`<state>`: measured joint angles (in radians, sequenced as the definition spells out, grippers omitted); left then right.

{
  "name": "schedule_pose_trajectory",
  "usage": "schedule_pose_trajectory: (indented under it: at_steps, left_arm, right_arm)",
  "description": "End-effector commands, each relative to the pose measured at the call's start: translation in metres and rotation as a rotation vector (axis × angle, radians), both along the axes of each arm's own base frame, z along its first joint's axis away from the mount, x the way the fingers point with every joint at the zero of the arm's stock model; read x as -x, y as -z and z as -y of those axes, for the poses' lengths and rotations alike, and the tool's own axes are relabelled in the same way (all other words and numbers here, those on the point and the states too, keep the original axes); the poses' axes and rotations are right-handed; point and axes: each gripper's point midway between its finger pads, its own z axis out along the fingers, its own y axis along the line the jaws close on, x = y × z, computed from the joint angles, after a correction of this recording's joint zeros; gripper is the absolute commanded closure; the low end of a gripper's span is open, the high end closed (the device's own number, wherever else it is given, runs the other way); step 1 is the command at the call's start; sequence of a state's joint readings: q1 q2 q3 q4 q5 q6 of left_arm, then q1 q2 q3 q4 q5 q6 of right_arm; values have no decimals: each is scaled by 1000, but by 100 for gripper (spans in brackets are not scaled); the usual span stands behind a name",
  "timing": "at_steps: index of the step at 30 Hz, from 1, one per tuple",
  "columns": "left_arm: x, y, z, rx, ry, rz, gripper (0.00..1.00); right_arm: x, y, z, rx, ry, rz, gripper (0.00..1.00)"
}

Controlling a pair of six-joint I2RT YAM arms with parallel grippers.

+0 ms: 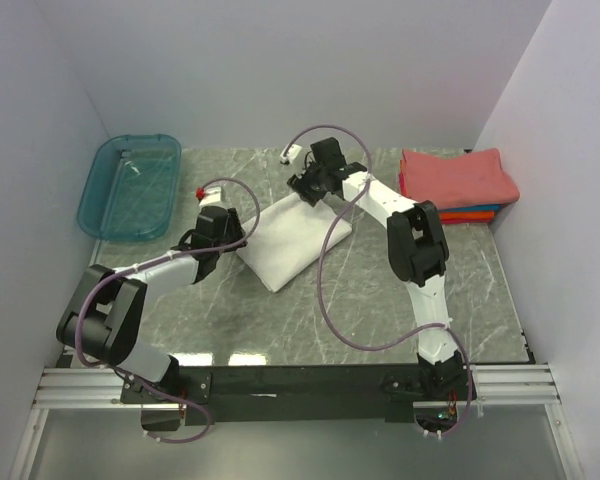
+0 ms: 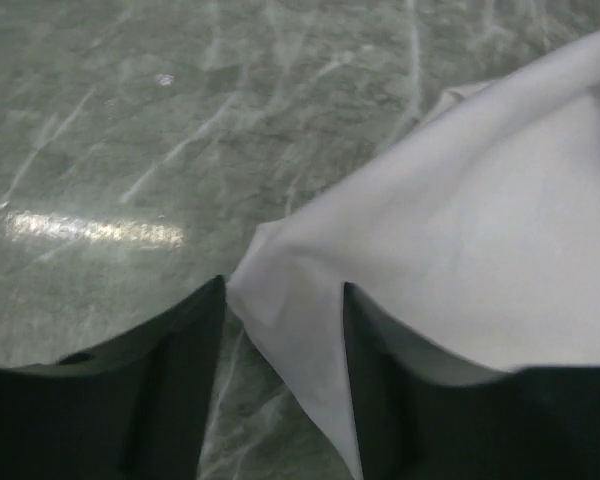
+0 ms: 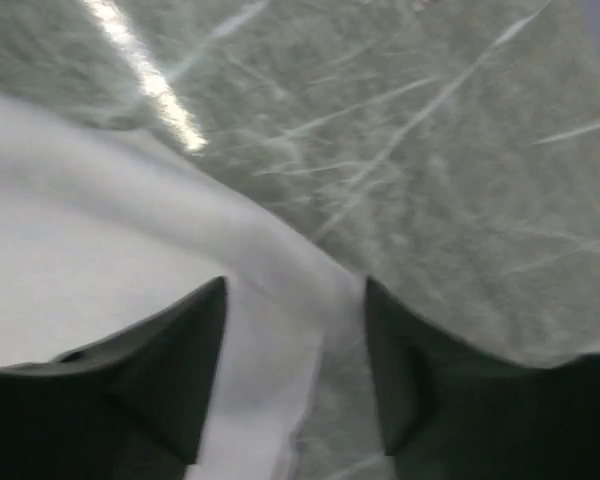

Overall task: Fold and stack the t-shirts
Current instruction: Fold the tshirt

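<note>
A white tee (image 1: pixel 295 238) lies folded flat in the middle of the table; its red chest print is hidden. My left gripper (image 1: pixel 212 243) is at the tee's left corner. In the left wrist view it (image 2: pixel 282 290) is open, with the corner of the white tee (image 2: pixel 460 230) lying between the spread fingers. My right gripper (image 1: pixel 310 186) is at the tee's far corner. In the right wrist view it (image 3: pixel 295 285) is open over the white tee's edge (image 3: pixel 130 250). A stack of folded tees (image 1: pixel 458 178), coral-red on top of orange and blue, sits at the back right.
A teal plastic bin (image 1: pixel 130 186) stands at the back left. The marbled grey table (image 1: pixel 280 320) is walled in by white panels on the left, back and right. Purple cables loop from both arms over the tee.
</note>
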<state>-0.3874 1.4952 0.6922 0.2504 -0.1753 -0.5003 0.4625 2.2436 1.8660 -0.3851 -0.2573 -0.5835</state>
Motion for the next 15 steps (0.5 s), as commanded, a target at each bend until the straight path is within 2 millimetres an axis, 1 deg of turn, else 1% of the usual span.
schedule_pose_trajectory:
  at_steps: [1,2,3,4,5,6,7,8,9,10,11,12,13,14,15]
  left_arm:
    - [-12,-12,-33,-70,-209,1,40]
    - [-13,-15,-44,-101,-268,2,34]
    - [-17,-29,-53,-112,-323,24,29]
    - [-19,-36,-61,-103,-395,33,18]
    - [-9,-36,-84,-168,-500,7,13]
    - [-13,-50,-87,-144,-531,29,10]
    - [-13,-53,-87,-146,-514,29,10]
    - [-13,-56,-79,-119,-468,29,10]
    - [-10,-61,-72,-91,-426,33,10]
    - [-7,-61,-65,-84,-366,33,12]
    - [-5,-62,-42,-16,-245,26,14]
    - [6,-60,-34,16,-183,24,15]
    - [12,-58,-25,44,-128,19,17]
    - [21,-55,-16,80,-79,0,17]
    - [32,-53,-3,143,-12,1,16]
  right_arm:
    - [-36,-29,2,8,136,152,30]
    - [-42,-33,4,-9,192,165,21]
    - [-51,-42,6,-30,239,202,20]
    - [-58,-54,5,-56,277,226,18]
    - [-64,-62,13,-74,362,238,18]
    - [-68,-72,15,-94,381,242,18]
    - [-67,-80,19,-115,392,233,18]
    - [-68,-83,26,-157,401,200,18]
    - [-61,-76,32,-161,399,154,18]
    - [-55,-86,38,-188,394,134,18]
    - [-49,-87,46,-250,345,61,18]
    - [-32,-74,52,-254,318,-38,18]
    - [-19,-79,55,-302,264,-99,18]
    - [-12,-76,70,-339,238,-163,18]
    - [12,-69,67,-389,186,-286,18]
